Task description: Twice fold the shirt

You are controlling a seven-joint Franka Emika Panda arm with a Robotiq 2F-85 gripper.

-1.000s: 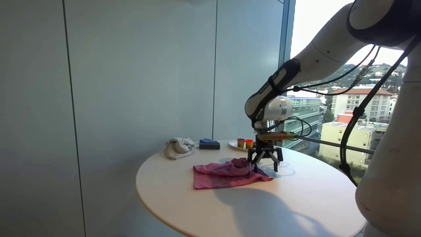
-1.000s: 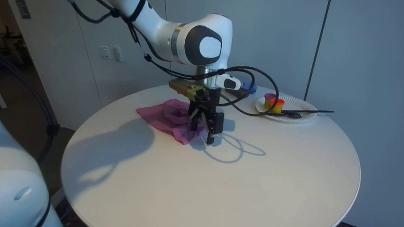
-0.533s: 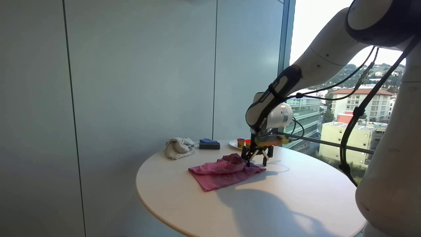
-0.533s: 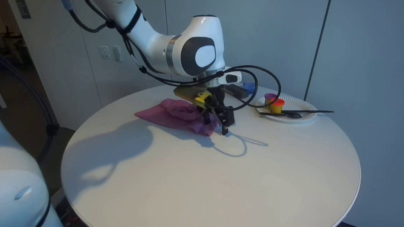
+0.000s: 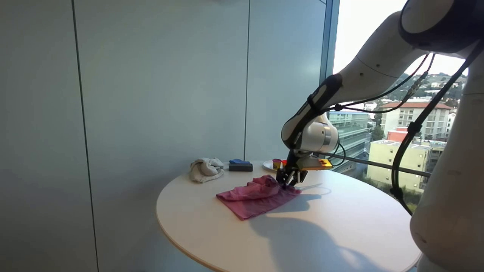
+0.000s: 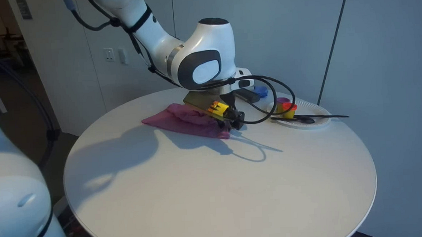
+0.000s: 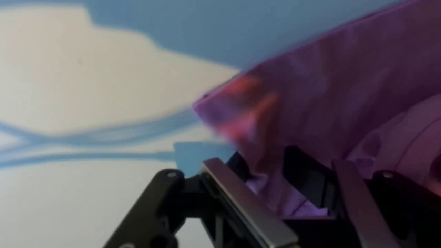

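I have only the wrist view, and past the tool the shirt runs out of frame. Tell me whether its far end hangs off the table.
Observer: No. In an exterior view, the shirt lies wholly on the table.
Operator: Good. Name something else standing there.
Observer: A white plate, with small tubs on it, in both exterior views.
Operator: Now check for any other fabric.
Observer: There is some: a crumpled pale cloth lies apart from the shirt in an exterior view.
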